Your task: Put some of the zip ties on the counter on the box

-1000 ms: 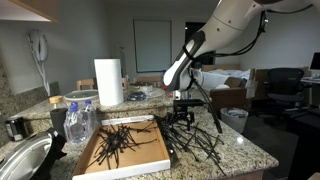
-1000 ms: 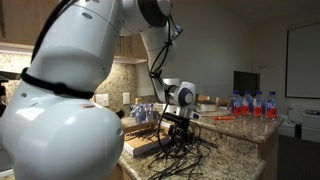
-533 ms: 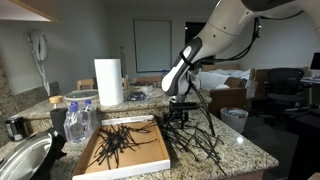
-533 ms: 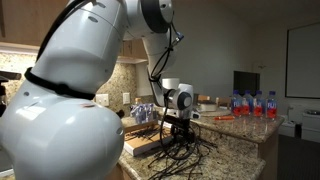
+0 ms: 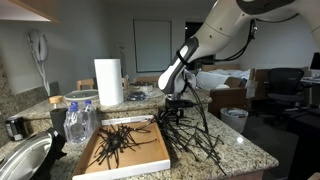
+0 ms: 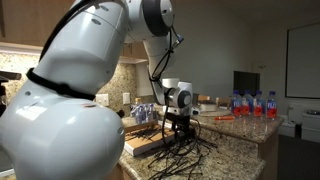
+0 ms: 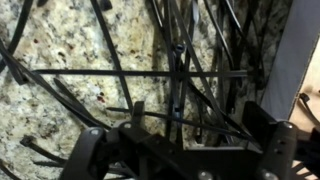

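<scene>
Black zip ties sprawl tangled on the counter — others lie in the flat box.

Wrist view, contents:
- Counter: speckled tan-and-grey granite, filling most of the frame.
- Zip ties: black, many, lying criss-crossed over the stone; several run down between the gripper's two sides.
- Gripper: dark, at the bottom edge, its fingers wide open; nothing gripped.
- Pale grey panel: right edge, unidentified.

open air above the box; paper towel roll and bottles stand close beside it.
</scene>
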Motion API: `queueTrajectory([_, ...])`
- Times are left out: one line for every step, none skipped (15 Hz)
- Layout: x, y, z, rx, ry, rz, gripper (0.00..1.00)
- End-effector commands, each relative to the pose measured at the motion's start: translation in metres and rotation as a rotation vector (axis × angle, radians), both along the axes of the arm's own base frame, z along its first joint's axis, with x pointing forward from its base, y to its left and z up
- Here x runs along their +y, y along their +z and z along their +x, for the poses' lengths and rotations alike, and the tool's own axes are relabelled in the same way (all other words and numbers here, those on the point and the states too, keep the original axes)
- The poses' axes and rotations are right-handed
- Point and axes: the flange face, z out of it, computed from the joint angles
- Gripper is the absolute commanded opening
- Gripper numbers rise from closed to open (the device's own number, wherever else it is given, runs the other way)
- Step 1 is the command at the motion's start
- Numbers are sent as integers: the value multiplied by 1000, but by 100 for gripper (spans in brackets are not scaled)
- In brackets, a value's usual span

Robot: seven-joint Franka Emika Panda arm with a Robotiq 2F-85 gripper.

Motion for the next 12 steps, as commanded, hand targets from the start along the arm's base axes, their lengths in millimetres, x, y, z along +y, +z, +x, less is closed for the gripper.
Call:
queueTrajectory([-7, -16, 7, 12, 8, -1, 100])
queueTrajectory([-9, -20, 8, 17, 7, -2, 100])
queueTrajectory([-10, -23, 8, 21, 6, -4, 100])
queueTrajectory([-10, -25, 9, 21, 6, -4, 93])
queueTrajectory([-10, -25, 10, 19, 7, -5, 73])
queueTrajectory([-10, -22, 11, 14, 8, -8, 67])
queueTrajectory([-10, -21, 11, 11, 10, -13, 59])
queueTrajectory([-10, -20, 12, 10, 12, -16, 53])
queueTrajectory([-11, -20, 12, 10, 11, -21, 47])
queueTrajectory([-11, -21, 13, 13, 10, -25, 39])
queueTrajectory([-12, -23, 13, 20, 8, -28, 34])
queueTrajectory([-13, -25, 12, 25, 9, -33, 27])
